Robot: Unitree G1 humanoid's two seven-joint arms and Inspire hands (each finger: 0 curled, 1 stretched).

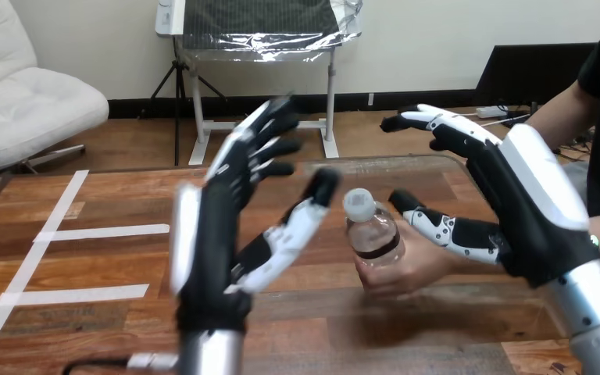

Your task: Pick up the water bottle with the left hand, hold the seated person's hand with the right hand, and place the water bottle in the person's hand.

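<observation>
The person's hand (403, 270) hides the lower water bottle (370, 226).

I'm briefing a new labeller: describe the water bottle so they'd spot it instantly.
Over the wooden table, look between the robot's open left hand and right hand. The person's hand there grips the water bottle: clear, white-capped, dark-banded, unlike the black-and-white hands beside it.

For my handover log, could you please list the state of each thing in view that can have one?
bottle: upright, capped, held in the person's hand.
person's hand: curled round the bottle's lower part.
left hand: open, fingers spread, raised, apart from the bottle.
right hand: open, fingers straight, thumb beside the person's hand, not curled round it.
</observation>
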